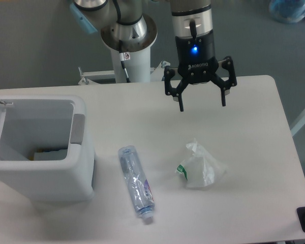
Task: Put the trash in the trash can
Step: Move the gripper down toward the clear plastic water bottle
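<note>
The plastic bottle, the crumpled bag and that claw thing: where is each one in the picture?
plastic bottle [136,182], fixed camera view, on the middle of its clear body.
crumpled bag [200,166], fixed camera view, on its wrinkled middle.
gripper [202,104], fixed camera view, midway between its open fingertips.

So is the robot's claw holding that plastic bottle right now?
No, the gripper hangs open and empty above the table, while the bottle lies flat on it.
</note>
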### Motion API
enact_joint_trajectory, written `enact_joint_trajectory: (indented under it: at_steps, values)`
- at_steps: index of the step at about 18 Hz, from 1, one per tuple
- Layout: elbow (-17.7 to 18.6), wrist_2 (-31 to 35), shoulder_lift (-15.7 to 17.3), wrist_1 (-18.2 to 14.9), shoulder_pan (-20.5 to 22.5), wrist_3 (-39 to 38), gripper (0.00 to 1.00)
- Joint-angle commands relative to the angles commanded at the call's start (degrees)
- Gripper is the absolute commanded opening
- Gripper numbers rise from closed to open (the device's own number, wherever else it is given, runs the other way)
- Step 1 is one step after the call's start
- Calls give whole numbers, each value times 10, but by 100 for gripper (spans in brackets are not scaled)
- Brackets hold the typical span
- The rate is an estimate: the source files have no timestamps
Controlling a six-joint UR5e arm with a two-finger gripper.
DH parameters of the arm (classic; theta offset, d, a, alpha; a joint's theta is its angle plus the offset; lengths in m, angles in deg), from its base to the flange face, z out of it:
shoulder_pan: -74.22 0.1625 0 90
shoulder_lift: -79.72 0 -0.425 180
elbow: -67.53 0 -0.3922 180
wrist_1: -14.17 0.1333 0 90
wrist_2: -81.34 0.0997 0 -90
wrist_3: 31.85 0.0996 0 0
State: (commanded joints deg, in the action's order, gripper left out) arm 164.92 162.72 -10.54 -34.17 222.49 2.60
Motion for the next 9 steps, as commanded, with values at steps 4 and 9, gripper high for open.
enact_joint_trajectory:
  at_steps: [4,9]
  values:
    - [-9,4,-10,4,-6,2,100]
    - [-4,4,-24,34,-7,3,100]
